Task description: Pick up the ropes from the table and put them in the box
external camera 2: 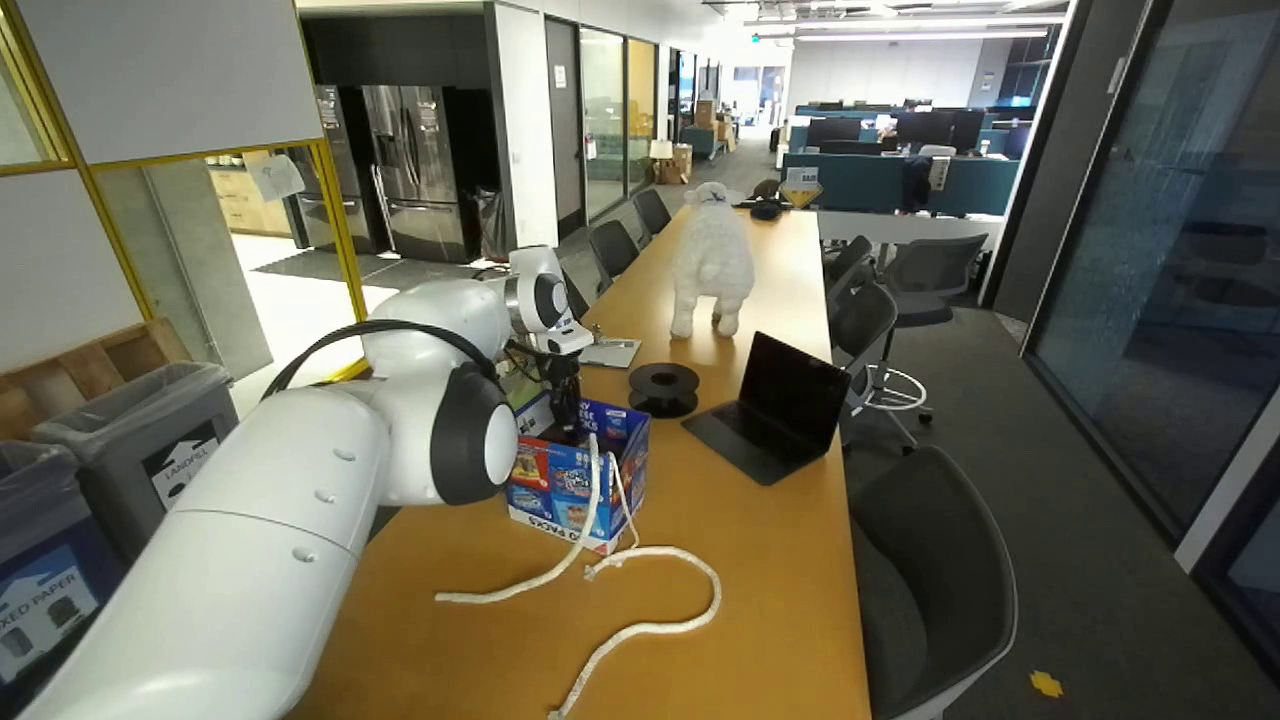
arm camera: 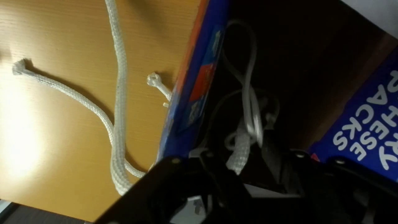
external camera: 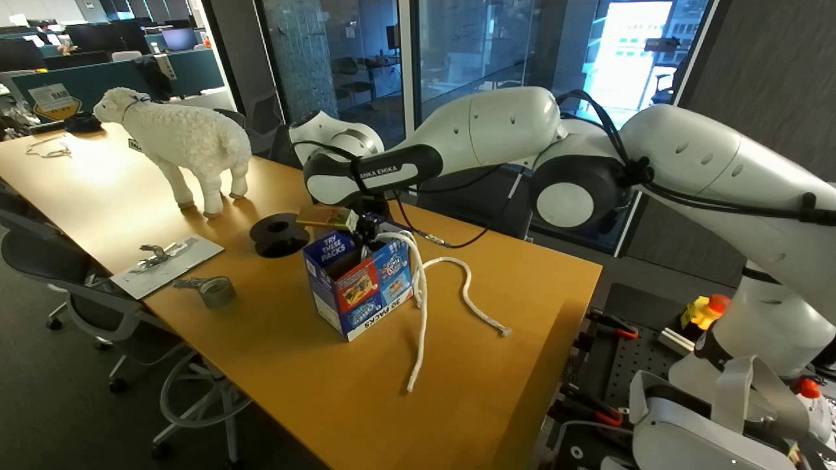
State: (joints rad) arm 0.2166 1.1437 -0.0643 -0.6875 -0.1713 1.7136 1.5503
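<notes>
One box (external camera: 366, 294), one tool (external camera 2: 567, 410), one black spool (external camera: 279, 236), one laptop (external camera 2: 780, 415), one white toy sheep (external camera: 196, 137), one flat grey board (external camera: 173, 264) and one roll of tape (external camera: 217, 292) are in view. The ropes (arm camera: 120, 93) resist a sure count: in an exterior view three loose ends lie on the worktop (external camera: 326, 391) and two lengths come down over the box wall (how many cords that makes, I cannot tell).

The box stands upright with its top open, set in from both long edges. The black spool is just beside it; the laptop sits near one long edge, the flat grey board and roll of tape near the opposite one. Between the box and the end of the worktop by the arm's base (external camera: 764, 313) stretches smooth wood, with rope tails curving across it.

The ropes are off-white and braided, their ends flared and frayed. One tail makes a broad S, another a gentler bend. They lie partly inside the box, partly over its rim and on the worktop; in the wrist view thin pale loops show in the shade within. The tool reaches down into the opening, its jaws seemingly either side of a braided length; whether they clamp it or merely flank it I cannot tell.
</notes>
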